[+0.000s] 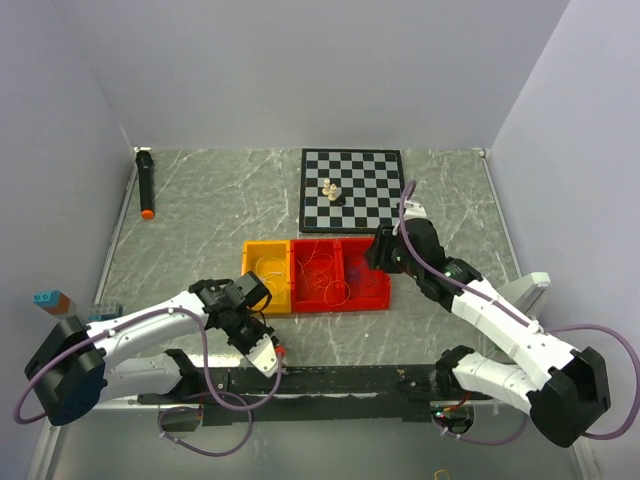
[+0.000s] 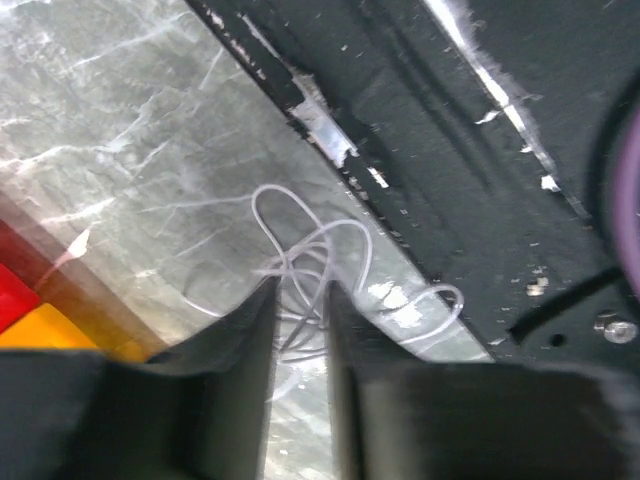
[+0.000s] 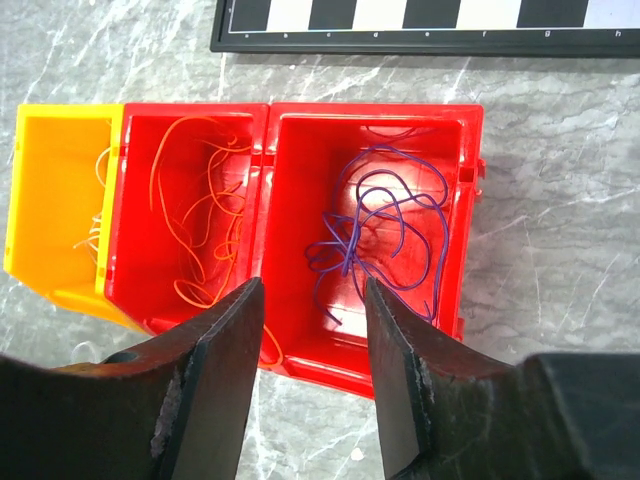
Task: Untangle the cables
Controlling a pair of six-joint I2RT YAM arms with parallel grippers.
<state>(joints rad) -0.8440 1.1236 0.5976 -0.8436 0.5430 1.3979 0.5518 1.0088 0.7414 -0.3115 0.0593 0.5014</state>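
Observation:
A tangle of thin white cable (image 2: 312,255) lies on the marble table by the black front rail. My left gripper (image 2: 300,292) is over it, jaws narrowly apart, with strands running between the fingertips. In the top view the left gripper (image 1: 268,358) is low at the table's front edge. My right gripper (image 3: 312,292) is open and empty over the back right part of the right red bin (image 3: 375,108), which holds a purple cable (image 3: 385,215). The middle red bin (image 3: 190,110) holds orange cable (image 3: 200,220). The yellow bin (image 3: 60,112) holds white strands (image 3: 95,235). In the top view the right gripper (image 1: 378,250) is over the bins.
A chessboard (image 1: 352,170) with chess pieces (image 1: 331,190) lies behind the bins. A black marker with an orange tip (image 1: 145,183) lies at the far left. A black rail (image 1: 330,380) runs along the front edge. Small blocks (image 1: 50,298) sit at the left wall.

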